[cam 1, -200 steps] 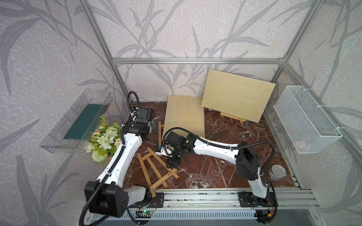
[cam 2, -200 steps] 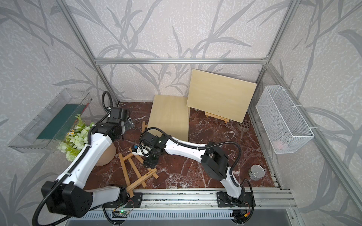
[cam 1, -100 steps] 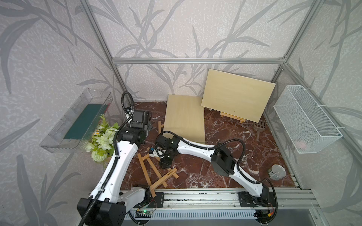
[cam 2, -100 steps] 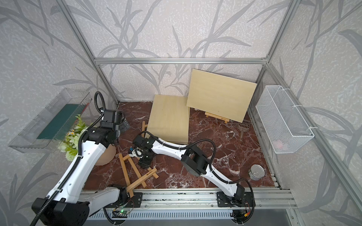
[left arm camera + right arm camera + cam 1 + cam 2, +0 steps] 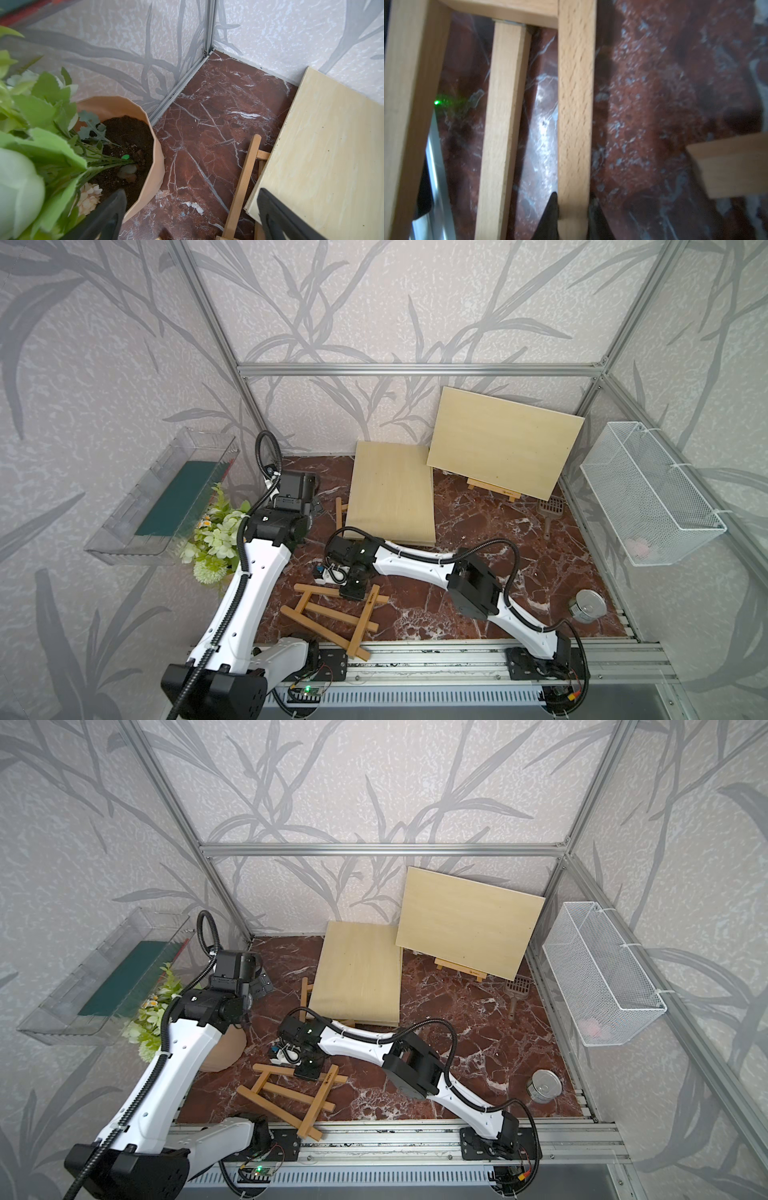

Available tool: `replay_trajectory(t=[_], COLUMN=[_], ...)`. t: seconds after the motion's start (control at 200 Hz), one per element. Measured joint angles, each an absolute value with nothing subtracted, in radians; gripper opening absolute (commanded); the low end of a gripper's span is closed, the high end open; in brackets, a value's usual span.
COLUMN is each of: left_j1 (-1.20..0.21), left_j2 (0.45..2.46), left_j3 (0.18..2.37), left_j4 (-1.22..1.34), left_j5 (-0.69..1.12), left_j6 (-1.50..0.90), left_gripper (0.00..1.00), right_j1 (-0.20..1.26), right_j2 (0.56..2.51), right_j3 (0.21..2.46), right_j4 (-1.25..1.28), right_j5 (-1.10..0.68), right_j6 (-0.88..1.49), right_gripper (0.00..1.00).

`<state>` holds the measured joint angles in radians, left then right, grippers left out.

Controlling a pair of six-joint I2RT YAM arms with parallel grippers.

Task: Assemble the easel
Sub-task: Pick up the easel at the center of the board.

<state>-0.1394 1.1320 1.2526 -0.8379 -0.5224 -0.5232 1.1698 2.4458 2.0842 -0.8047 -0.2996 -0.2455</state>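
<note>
The easel [image 5: 369,625] lies flat, its long legs running left to right. The right gripper [image 5: 573,207] pinches one bar; the left gripper [image 5: 191,193] gapes wide, empty.

The scene holds two robot arms [image 5: 249,585], two pale boards [image 5: 390,493], three wooden easels [image 5: 365,626] (two mostly hidden by boards), one flowerpot [image 5: 226,1052], one wire basket [image 5: 648,493], one clear tray [image 5: 162,497], one tin [image 5: 588,605] and one scoop [image 5: 550,510].
</note>
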Motion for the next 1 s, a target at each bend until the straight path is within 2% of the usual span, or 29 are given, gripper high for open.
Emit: replay_trajectory(t=[0.335,0.465,0.64,0.795,1.0], left_j1=[-0.139,-0.14,-0.176,-0.249,-0.354], left_j2=[1.133,1.143,1.192,1.256,1.355], left_j3=[1.342,1.372,1.391,1.391,1.39], left_j4=[-0.844,-0.815,-0.748,-0.69,-0.626], left_j5=[-0.493,-0.423,-0.315,-0.209,-0.035], left_j6=[-0.5,-0.479,-0.442,-0.411,-0.377], left_gripper=[0.99,0.99,0.99,0.99,0.99], right_j1=[1.079,0.935,0.654,0.461,0.406], right_j2=[2.029,1.85,1.674,1.541,1.374], right_j3=[1.702,1.559,1.389,1.309,1.243], right_j4=[-0.663,-0.585,-0.522,-0.519,-0.5], right_j5=[-0.398,-0.442,-0.448,-0.33,-0.023], right_j6=[-0.263,-0.202,-0.074,0.023,0.082], right_gripper=[0.0,0.0,0.0,0.0,0.0])
